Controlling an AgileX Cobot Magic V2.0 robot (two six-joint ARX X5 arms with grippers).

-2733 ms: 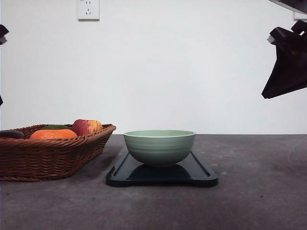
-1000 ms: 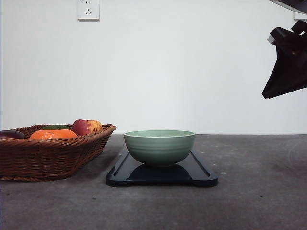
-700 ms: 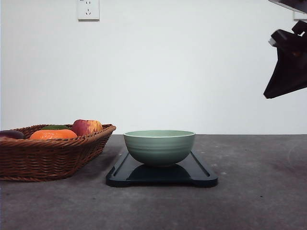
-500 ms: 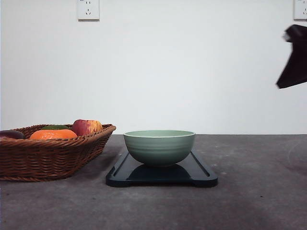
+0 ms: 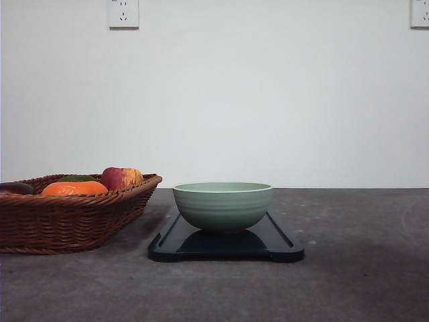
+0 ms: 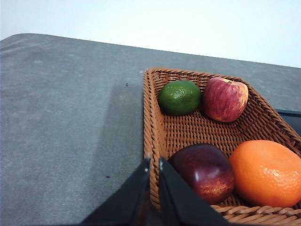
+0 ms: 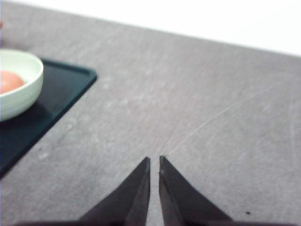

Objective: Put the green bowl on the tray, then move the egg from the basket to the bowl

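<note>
Nearest the desk's [image 5: 348, 288] front edge, at its middle, the tray [image 5: 281, 245] lies flat on the grey surface, and the green bowl [image 5: 223, 205] stands upright on it, roughly centred between the tray's short ends. In the right wrist view the bowl's pale rim [image 7: 33, 70] shows at the tray's corner [image 7: 70, 82], and a rounded orange-pink thing, the egg [image 7: 9, 81], sits inside the bowl. The right gripper [image 7: 154, 162] hangs over bare desk well apart from the tray, its two dark fingertips drawn nearly together with a thin slit between them and nothing held. Toward the desk's left edge, just beside the tray but not touching it, stands the basket [image 5: 74, 221]. The left gripper [image 6: 154, 162] hovers at the basket's near rim [image 6: 149, 141], its fingertips likewise almost closed on nothing. Inside the basket, a dark red plum-like fruit [image 6: 204, 170] and an orange [image 6: 266, 172] lie side by side at the nearer end, touching or nearly so; a green lime [image 6: 179, 97] and a red apple [image 6: 225, 98] lie against the farther end. Behind the desk's far edge rises a white wall with two sockets [image 5: 123, 12]
</note>
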